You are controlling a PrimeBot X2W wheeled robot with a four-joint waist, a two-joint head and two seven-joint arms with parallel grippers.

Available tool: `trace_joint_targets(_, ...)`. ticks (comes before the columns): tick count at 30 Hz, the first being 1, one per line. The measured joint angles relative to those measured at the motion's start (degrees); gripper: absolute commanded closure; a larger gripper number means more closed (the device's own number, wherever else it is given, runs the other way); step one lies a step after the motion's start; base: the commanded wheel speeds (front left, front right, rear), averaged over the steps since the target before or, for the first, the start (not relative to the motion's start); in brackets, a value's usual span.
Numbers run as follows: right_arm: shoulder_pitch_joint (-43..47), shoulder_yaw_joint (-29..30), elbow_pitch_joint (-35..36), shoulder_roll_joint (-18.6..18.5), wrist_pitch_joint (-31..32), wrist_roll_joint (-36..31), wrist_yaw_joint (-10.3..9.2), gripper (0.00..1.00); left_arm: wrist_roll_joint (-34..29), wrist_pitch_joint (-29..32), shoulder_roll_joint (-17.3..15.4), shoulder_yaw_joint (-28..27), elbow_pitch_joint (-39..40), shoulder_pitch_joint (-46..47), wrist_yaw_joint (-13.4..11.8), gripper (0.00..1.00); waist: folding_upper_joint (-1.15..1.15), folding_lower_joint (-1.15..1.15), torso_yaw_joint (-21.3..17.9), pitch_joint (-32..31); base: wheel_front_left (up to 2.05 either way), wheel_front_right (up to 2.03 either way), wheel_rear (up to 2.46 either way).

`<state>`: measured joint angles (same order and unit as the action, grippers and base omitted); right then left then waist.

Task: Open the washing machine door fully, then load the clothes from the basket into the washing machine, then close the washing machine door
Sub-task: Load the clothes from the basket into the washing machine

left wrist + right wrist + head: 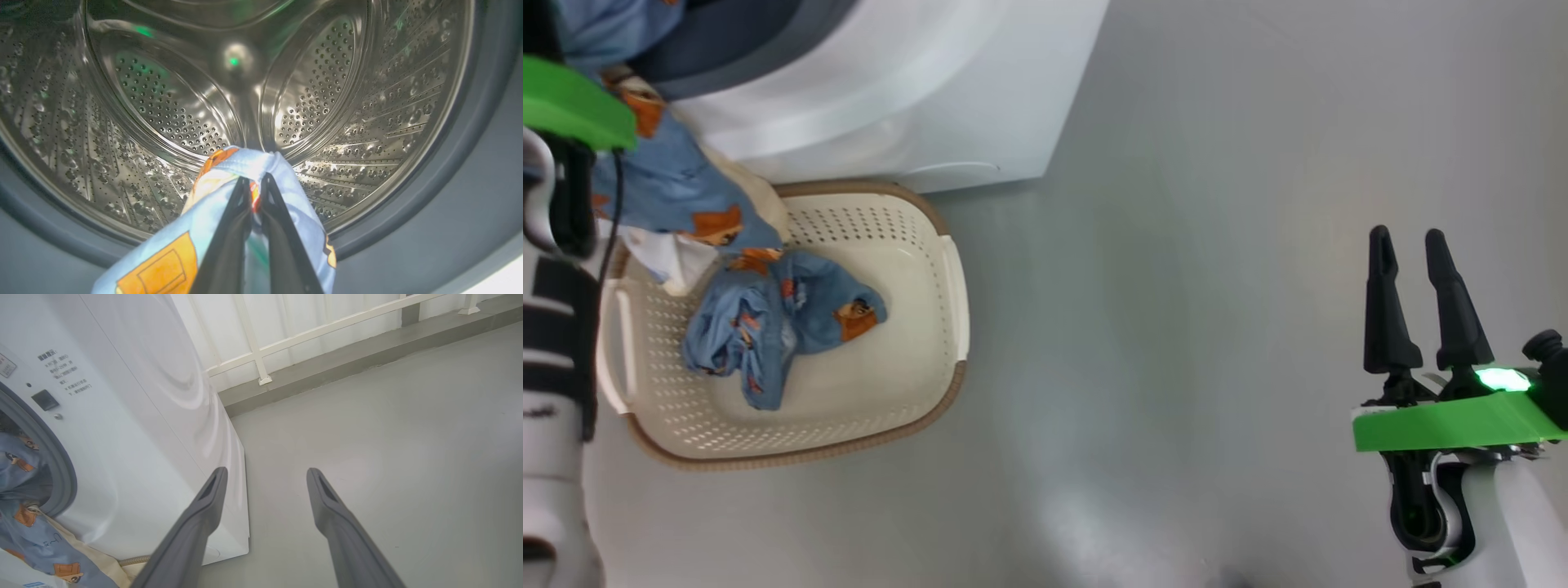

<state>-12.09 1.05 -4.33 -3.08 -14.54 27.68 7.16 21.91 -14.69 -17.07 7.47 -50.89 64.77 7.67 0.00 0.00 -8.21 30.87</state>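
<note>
Two light-blue pieces of clothing, both printed with small orange-brown cartoon bears, are at the front of the washing machine (915, 90). One garment (670, 188) hangs from the machine's round mouth down over its white front. Its lower end reaches the basket (956, 278), where a patch of white lining shows.

The left gripper (255, 179) is clamped on a fold of this garment. Its two dark fingers are pressed nearly together, with cloth bunched over their tips. It holds the fold right at the mouth of the machine, facing the steel drum (171, 102). The drum is shiny, dotted with small holes and ribbed with raised paddles, and a grey rubber gasket (482, 122) rings it.

The other garment (784, 322) lies crumpled in a loose heap on the bottom of the basket. The basket is cream plastic with perforated sides, a brown rim band and side handles. It stands on the grey floor (1176, 327) just in front of the machine's base.

The right gripper (1406, 238) hangs well apart from the machine, off to the robot's right, above bare floor. Its fingers are spread wide with nothing between them. The right wrist view looks along the machine's plain white side panel, and a white railing (253, 355) runs behind the machine.
</note>
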Motion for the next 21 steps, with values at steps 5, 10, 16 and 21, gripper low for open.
trace_joint_targets(5,-0.7,-0.9,0.1,0.5,0.0,0.1,0.0,0.0,-0.4,0.0,-0.7,1.8,-8.0,5.8,0.0,1.0,0.0,0.0,-1.7,2.0,0.0,0.0,0.0)
trace_joint_targets(10,-1.5,-1.7,0.1,0.6,0.0,1.2,0.0,0.0,-0.3,0.0,-2.4,3.3,-14.2,10.5,0.0,1.0,0.0,0.0,-3.5,3.7,0.0,0.0,0.0)
trace_joint_targets(16,-2.6,-2.6,0.5,0.6,0.0,1.6,0.0,0.0,0.3,0.1,-3.7,4.7,-17.6,14.6,0.0,1.0,0.0,0.0,-5.8,5.2,0.0,0.0,0.0)
trace_joint_targets(21,-2.6,-2.6,1.0,0.6,0.0,1.8,0.0,0.0,0.2,0.0,-5.6,3.9,-10.1,16.6,0.0,1.0,0.0,0.0,-7.0,6.4,0.0,0.0,0.0)
